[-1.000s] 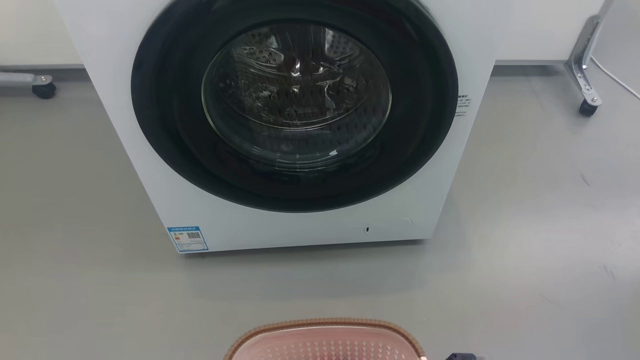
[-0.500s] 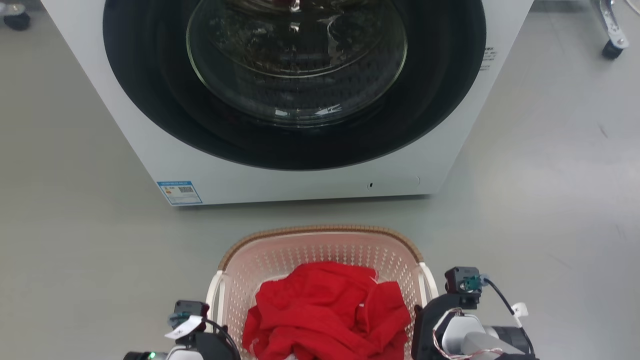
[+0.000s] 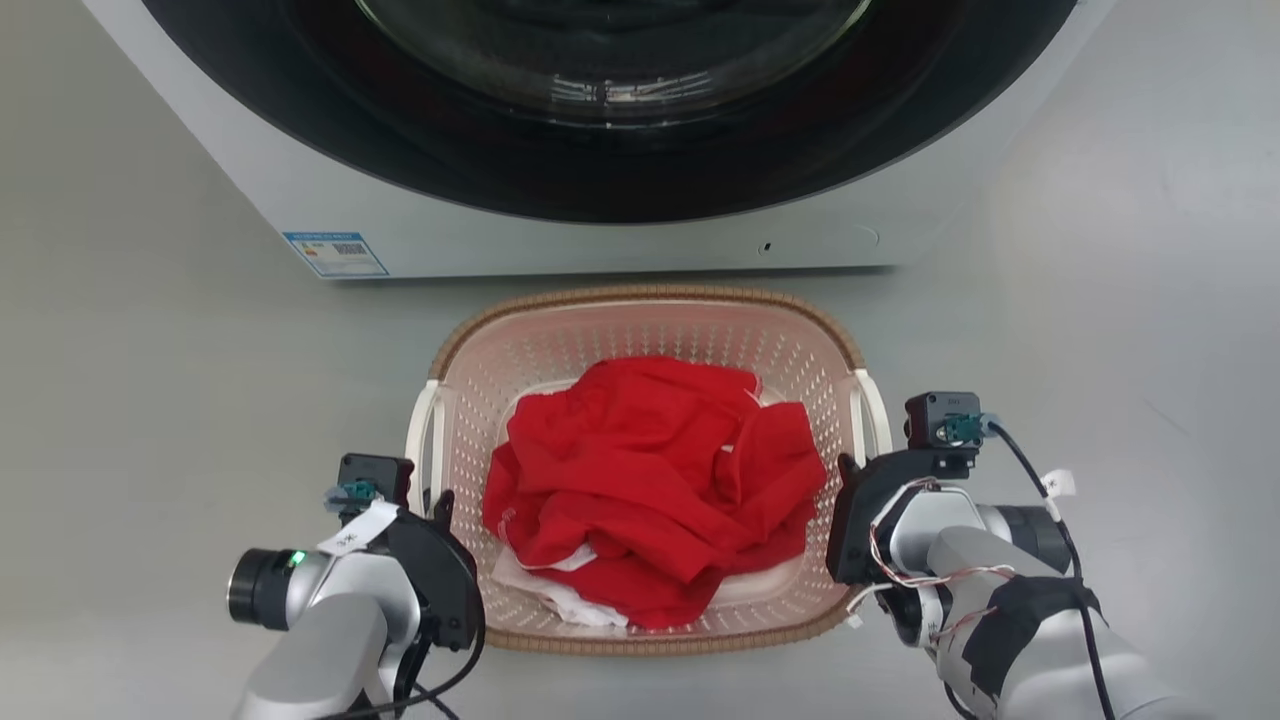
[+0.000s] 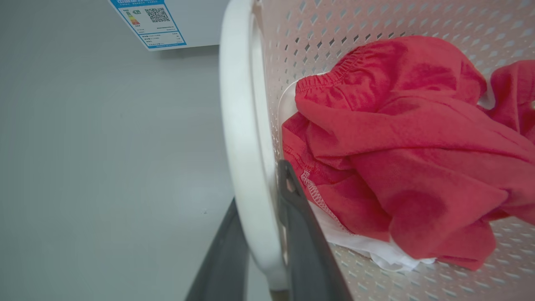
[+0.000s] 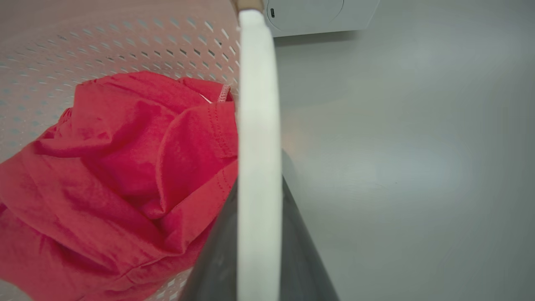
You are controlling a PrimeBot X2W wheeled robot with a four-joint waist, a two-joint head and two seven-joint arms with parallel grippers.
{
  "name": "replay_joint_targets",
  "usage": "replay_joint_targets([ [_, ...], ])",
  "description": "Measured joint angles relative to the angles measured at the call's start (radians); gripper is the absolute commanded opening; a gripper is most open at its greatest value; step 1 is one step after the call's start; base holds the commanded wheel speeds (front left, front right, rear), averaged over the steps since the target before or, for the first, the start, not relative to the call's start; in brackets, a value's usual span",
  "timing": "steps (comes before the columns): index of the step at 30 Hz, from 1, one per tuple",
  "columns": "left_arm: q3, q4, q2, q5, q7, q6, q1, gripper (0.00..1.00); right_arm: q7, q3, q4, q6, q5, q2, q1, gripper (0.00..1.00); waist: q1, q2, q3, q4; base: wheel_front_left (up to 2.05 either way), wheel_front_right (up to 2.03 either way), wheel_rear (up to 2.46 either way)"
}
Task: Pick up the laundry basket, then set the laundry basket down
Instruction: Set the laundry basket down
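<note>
Pink laundry basket (image 3: 650, 330) lies between the tools, before the washing machine (image 3: 430, 235); left tool (image 4: 263, 246) clamps its left handle (image 4: 238, 125), right tool (image 5: 259, 234) its right handle (image 5: 257, 83).

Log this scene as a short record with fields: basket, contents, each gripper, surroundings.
laundry basket: in front of the washing machine, on or just above the floor; cannot tell which
contents: red garment over white cloth
left gripper: fingers clamp the left handle
right gripper: fingers clamp the right handle
</note>
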Motion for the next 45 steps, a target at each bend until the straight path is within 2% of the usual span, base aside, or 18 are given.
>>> replay_joint_targets([
  [29,0.016,-0.034,0.007,0.018,-0.037,0.021,-0.298,0.00,-0.085,-0.025,0.057,0.002,-0.049,-0.016,-0.303,0.00,-0.0001,0.0001,0.423,0.035,0.00,0.00,0.00],
  [45,0.022,-0.023,0.012,0.027,-0.081,0.021,-0.364,0.00,-0.128,-0.022,0.079,0.015,-0.062,-0.012,-0.362,0.00,-0.0002,0.0000,0.530,0.044,0.00,0.00,0.00],
])
